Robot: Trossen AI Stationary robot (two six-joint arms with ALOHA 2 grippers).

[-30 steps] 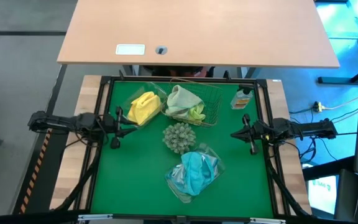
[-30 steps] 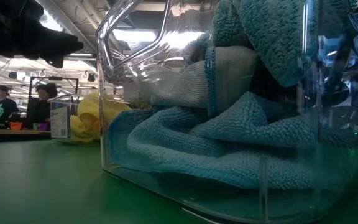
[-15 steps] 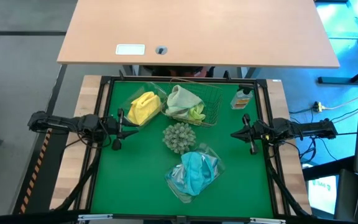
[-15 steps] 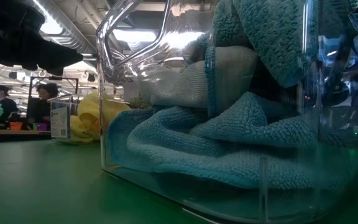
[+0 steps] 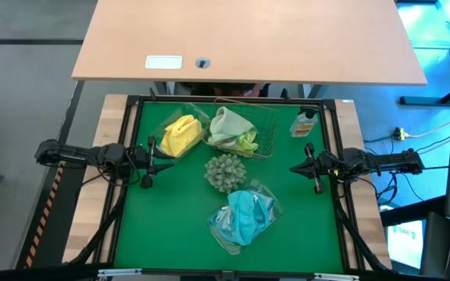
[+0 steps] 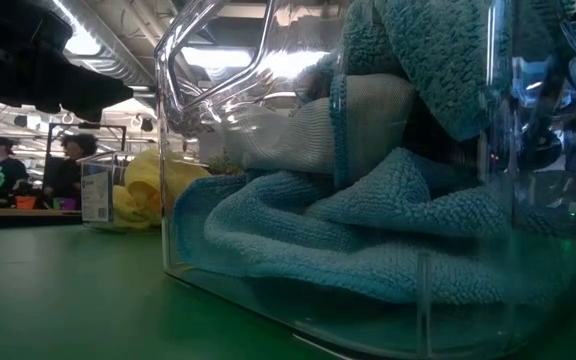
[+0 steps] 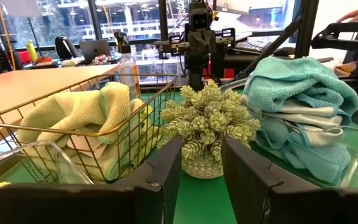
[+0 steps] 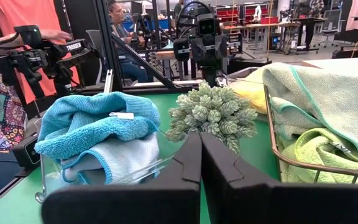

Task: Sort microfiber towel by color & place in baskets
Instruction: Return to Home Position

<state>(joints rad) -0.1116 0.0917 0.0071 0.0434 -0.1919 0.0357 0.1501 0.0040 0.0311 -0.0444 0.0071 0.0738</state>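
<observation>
Left gripper (image 5: 148,161) at the left edge of the green table mat (image 5: 170,211), fingers spread, holding nothing. Right gripper (image 5: 295,168) at the right edge, fingers pressed together, empty.

Bright yellow microfiber towel (image 5: 180,134) sits in the clear thin plastic tub (image 5: 161,125) at the back left. Just beside it is the rectangular metal wire-mesh basket (image 5: 266,129), holding a pale sage towel (image 5: 226,123) with a lime green towel (image 5: 247,143) under it. Light blue and grey-blue towels (image 5: 243,217) are piled in a second clear plastic tub (image 5: 266,195) at the front centre. The spiky grey-green plant ball (image 5: 225,172) in its small pot stands between the tubs, apart from all of them.

Writing:
- Small bottle with orange label (image 5: 305,123), back right: text too small to read.
- White card (image 5: 163,62) on the tan desk (image 5: 248,39) beyond the table: unreadable.
- Sticker on the yellow towel's tub, low view: print illegible.
- White lettering on a black rig (image 8: 42,53) beyond the table, right wrist view: looks like "TROSSEN", not certain.
</observation>
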